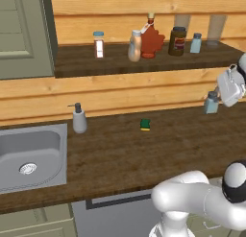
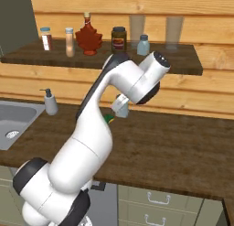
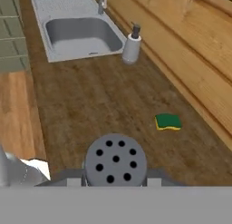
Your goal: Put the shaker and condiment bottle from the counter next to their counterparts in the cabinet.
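Shaker (image 1: pixel 211 102) is being held in the closed gripper (image 1: pixel 217 98), lifted off the counter (image 1: pixel 144 154), its holed grey cap sitting right between the fingers in the hand view. Ahead of the gripper, a green sponge (image 3: pixel 168 122) and soap dispenser (image 3: pixel 132 47) are being framed, sink (image 3: pixel 77 30) beyond.

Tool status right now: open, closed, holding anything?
Tool: closed on the shaker, held above the counter.
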Motion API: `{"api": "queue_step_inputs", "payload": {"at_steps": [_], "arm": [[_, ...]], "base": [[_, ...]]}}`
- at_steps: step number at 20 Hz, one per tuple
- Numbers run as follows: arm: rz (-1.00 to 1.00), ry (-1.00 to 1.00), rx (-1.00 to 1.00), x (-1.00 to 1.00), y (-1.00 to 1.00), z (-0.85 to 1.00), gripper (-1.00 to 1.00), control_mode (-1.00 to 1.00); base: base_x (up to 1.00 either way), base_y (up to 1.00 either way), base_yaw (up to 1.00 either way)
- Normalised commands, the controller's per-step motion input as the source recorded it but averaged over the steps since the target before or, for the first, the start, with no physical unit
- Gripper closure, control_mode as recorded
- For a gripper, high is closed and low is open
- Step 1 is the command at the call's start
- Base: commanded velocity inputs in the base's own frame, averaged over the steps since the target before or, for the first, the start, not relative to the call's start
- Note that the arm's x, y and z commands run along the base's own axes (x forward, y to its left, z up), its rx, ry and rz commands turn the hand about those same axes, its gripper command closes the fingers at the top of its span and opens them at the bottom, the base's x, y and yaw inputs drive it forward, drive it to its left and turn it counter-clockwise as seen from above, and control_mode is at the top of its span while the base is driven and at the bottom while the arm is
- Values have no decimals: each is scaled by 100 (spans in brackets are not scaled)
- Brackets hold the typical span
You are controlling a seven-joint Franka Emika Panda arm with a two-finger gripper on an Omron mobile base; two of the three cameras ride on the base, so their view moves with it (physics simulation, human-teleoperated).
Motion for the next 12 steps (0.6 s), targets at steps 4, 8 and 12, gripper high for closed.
{"api": "queue_step_inputs", "payload": {"at_steps": [4,8,12], "arm": [[-19,-7,-10,0,3,88,100,-100],[-17,-8,-7,-7,0,80,100,-100],[-17,-9,-3,-16,0,79,100,-100]], "base": [[0,0,0],[0,0,0],[0,0,0]]}}
